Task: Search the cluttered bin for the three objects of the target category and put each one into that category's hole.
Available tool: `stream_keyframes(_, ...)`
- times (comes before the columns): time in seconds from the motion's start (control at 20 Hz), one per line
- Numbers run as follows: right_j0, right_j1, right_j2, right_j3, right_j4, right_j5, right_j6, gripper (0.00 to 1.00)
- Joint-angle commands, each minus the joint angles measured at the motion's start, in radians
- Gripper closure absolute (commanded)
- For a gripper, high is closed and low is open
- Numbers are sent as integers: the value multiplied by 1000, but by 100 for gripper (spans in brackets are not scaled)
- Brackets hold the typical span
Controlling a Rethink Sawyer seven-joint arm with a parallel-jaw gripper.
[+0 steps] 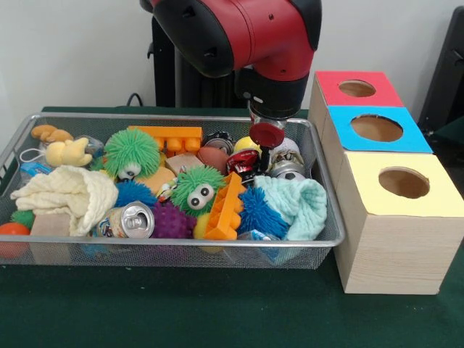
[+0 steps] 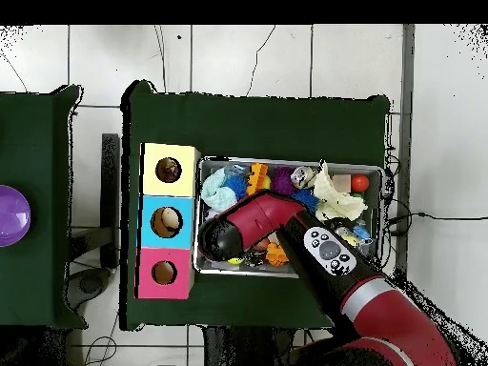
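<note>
Inside the silver wire-mesh bin [image 1: 330, 233], at the end beside the three boxes, the red-and-black arm's fingers [image 1: 265, 148] reached into clutter; I cannot tell their spread. No crinkly snack packet showed clearly, so the yellow-surrounded hole [image 1: 404, 183] in the pale wooden box waited.

Brightness: even and fairly bright in both views.
Light source: seemed overhead and diffuse.
Shadows: soft, short ones lay beside the pale wooden box [image 1: 395, 243] on the counter [image 1: 181, 312].
Glare: small glints showed on the silver can [image 1: 135, 220] and red arm [image 1: 261, 32].
Focus: front view was slightly soft throughout.
</note>
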Motion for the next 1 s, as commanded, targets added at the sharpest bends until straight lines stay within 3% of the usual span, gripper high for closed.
stream_keyframes(0.05, -10, 43, -79, -73, -131, 124, -282, 0)
stream_keyframes(0.65, -14, 114, -69, -93, -187, 29, -265, 0)
stream_keyframes(0.7, -32, 118, -58, -83, -193, -3, -260, 100)
stream_keyframes(0.8, -33, 115, -61, -79, -196, -33, -221, 100)
stream_keyframes(0.85, -35, 115, -57, -79, -194, -25, -235, 100)
stream_keyframes(0.9, -59, 120, -25, -63, -190, -29, -309, 100)
stream_keyframes(1.0, -63, 97, -25, -44, -169, -34, -242, 100)
